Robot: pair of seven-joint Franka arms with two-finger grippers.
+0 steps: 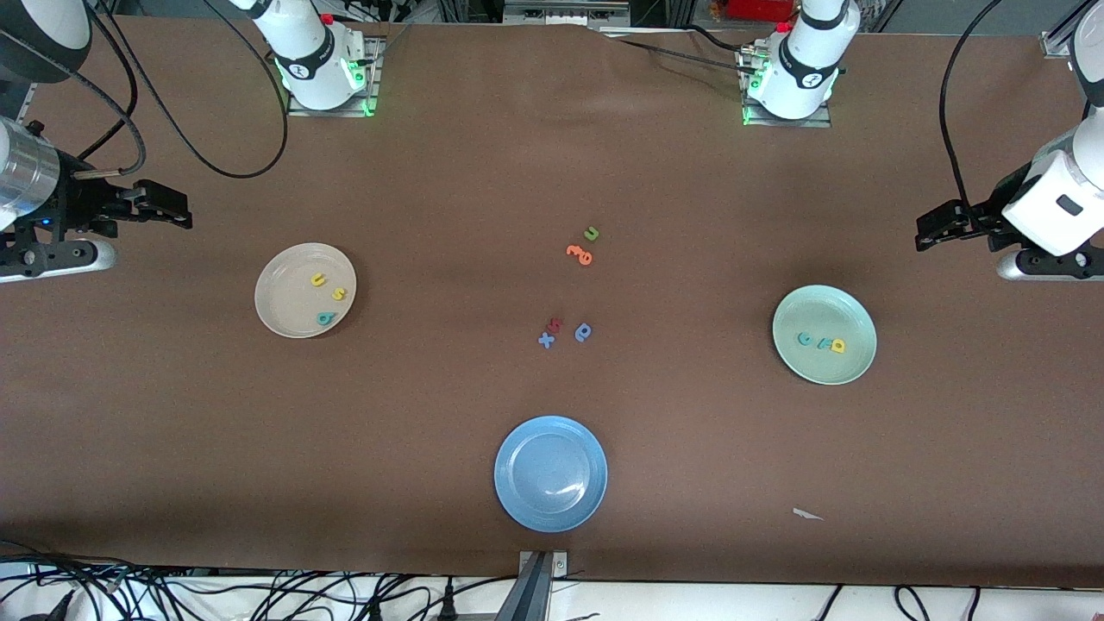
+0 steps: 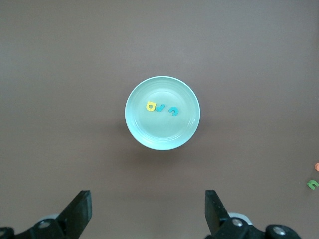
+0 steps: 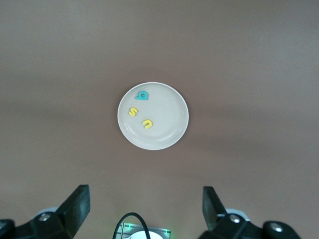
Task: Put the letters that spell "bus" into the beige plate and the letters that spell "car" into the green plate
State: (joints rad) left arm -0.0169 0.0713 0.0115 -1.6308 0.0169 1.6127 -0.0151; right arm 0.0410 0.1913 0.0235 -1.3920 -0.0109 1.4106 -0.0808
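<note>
Three small foam letters [image 1: 328, 297] lie in the round beige plate [image 1: 276, 297] toward the right arm's end of the counter; three more foam letters [image 1: 821, 342] lie in the round mint-green plate [image 1: 824, 366] toward the left arm's end.

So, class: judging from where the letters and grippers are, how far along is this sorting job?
It looks partly done. The beige plate holds the yellow u, yellow s and teal b. The green plate holds the teal c, teal r and yellow a. Nothing is in hand: the left gripper and right gripper wait open at the table's ends. Some letters in the middle seem left.
</note>
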